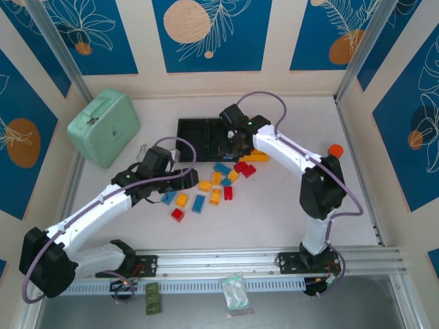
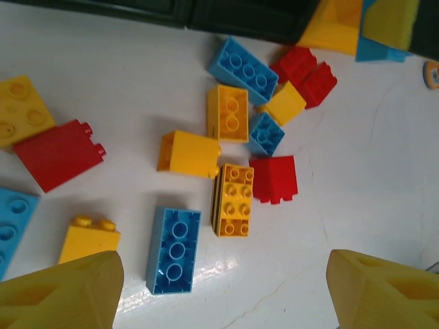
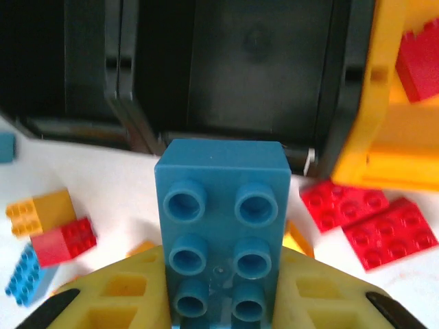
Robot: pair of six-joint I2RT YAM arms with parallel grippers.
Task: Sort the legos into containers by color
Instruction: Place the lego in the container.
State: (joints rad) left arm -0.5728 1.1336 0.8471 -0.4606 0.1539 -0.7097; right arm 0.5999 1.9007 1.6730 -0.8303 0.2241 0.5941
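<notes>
Blue brick base hidden by right jaws, yellow bin cropped

Red, blue and yellow-orange legos lie scattered at the top view's centre, just below the containers: two black bins and a yellow bin joined in a row. A red brick lies in the yellow bin. A blue six-stud brick sits clamped in the right gripper, studs toward the camera.

The legos are glossy, smooth plastic; the bins matt black plastic; the desk smooth, white, faintly shiny.
</notes>
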